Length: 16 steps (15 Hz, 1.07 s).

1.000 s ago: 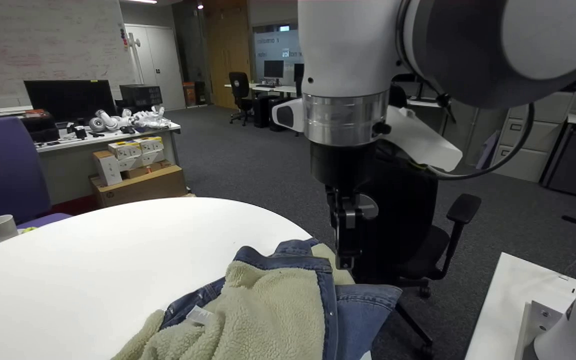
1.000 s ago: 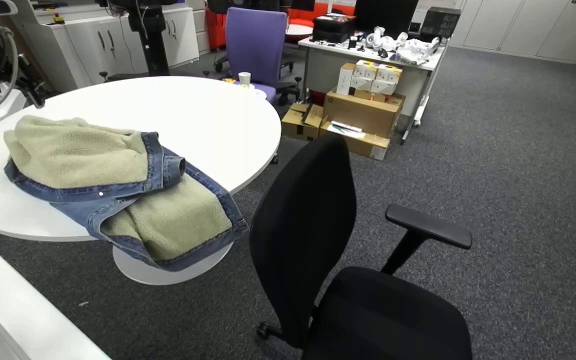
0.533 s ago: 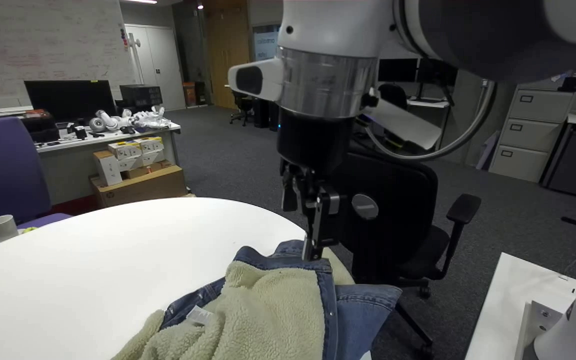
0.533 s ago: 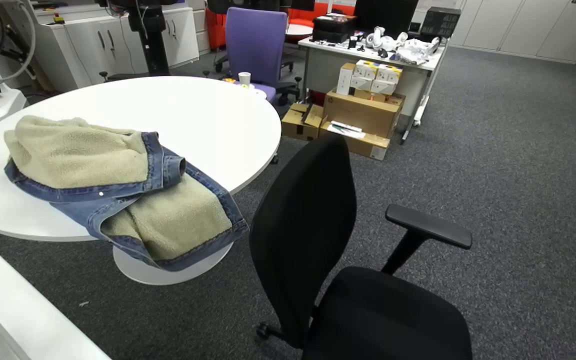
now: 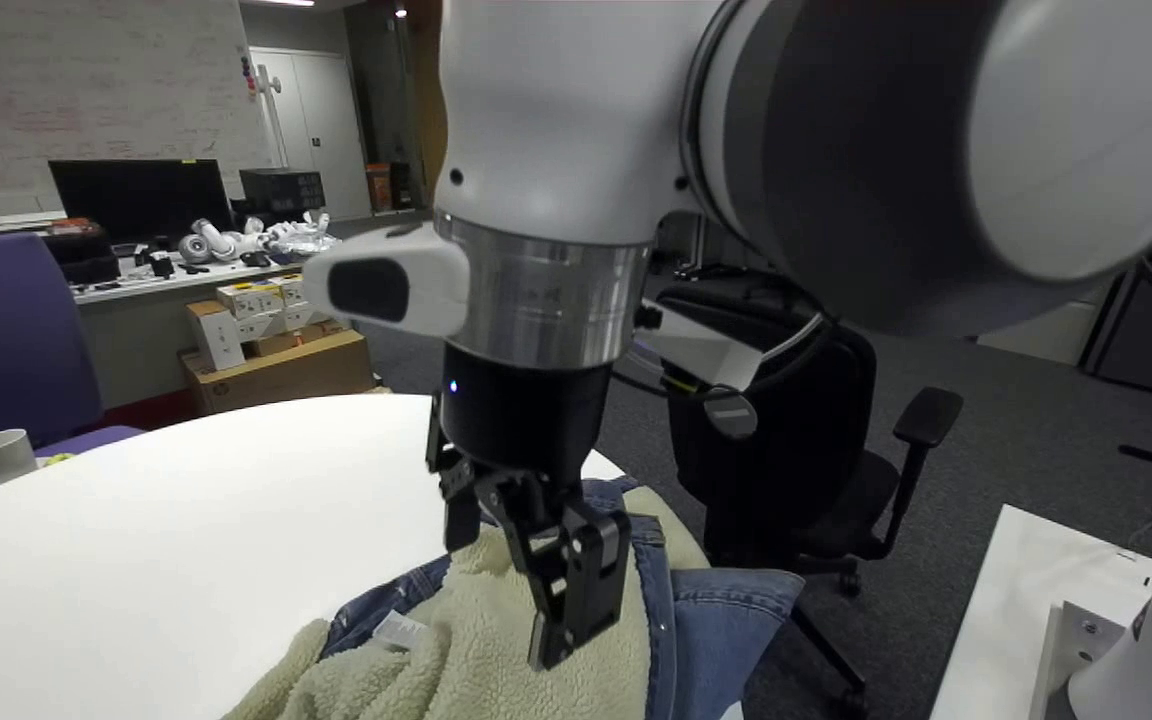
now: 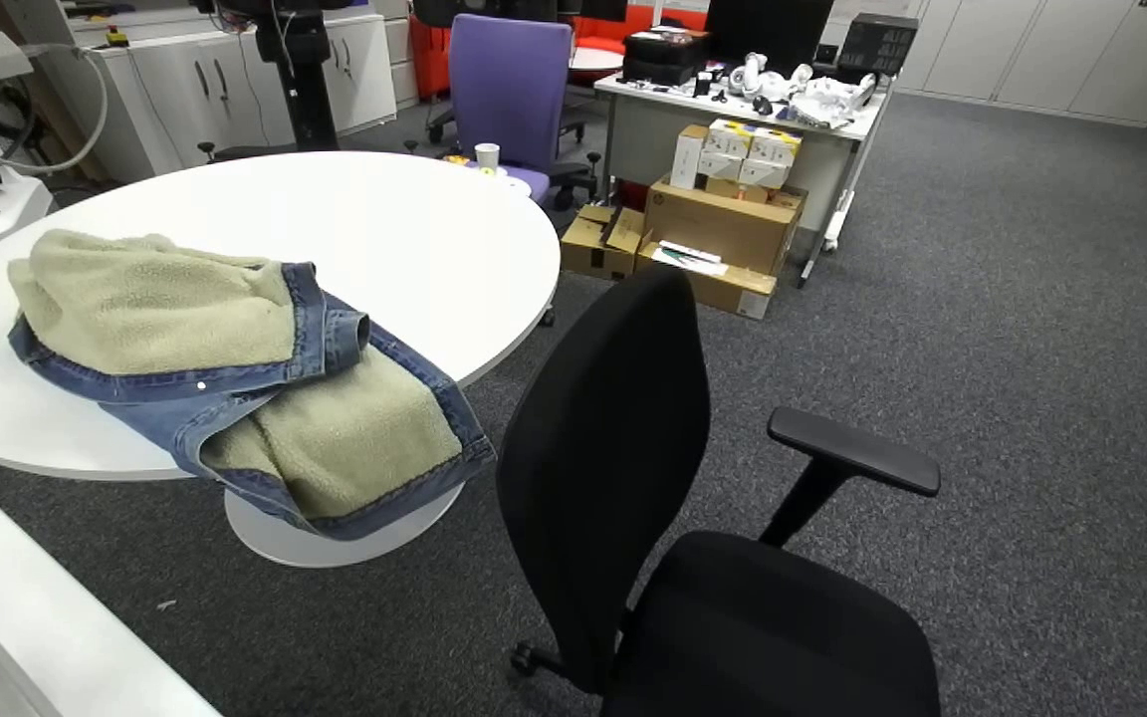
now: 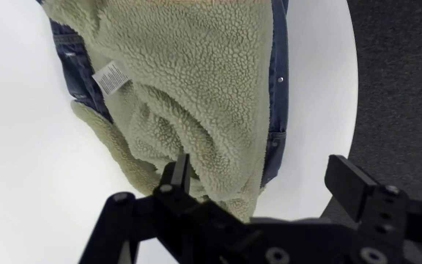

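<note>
Round white bench had a cream-fleece-lined blue denim jacket; black gripper gaped empty above, deep pinch seemed smartest.

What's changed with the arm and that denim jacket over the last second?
The gripper moved left and down in an exterior view, now seen against the fleecy jacket, jaws open. Nothing was gripped or released. The jacket, table and cup stayed as they were.
</note>
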Tool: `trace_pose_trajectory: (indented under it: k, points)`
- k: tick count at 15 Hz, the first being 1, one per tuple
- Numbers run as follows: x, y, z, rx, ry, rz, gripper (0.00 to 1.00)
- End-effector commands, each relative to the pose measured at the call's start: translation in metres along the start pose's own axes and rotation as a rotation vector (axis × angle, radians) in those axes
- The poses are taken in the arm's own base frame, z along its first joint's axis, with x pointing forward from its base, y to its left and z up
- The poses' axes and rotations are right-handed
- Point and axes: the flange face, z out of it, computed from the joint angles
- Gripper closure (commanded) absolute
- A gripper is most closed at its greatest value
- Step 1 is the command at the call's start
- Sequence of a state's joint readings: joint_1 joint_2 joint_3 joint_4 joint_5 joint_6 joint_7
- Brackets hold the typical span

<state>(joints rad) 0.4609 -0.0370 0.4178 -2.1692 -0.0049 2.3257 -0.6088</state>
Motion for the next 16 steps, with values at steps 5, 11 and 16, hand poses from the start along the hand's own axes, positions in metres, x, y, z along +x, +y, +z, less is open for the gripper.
trace_pose_trajectory:
  k: [5,11,16]
  points:
    - [0.003,-0.005,0.016,0.064,0.016,-0.212,0.0]
    - [0.01,-0.004,0.008,0.042,0.035,-0.269,0.0]
    - [0.041,0.021,-0.006,-0.041,0.025,-0.45,0.0]
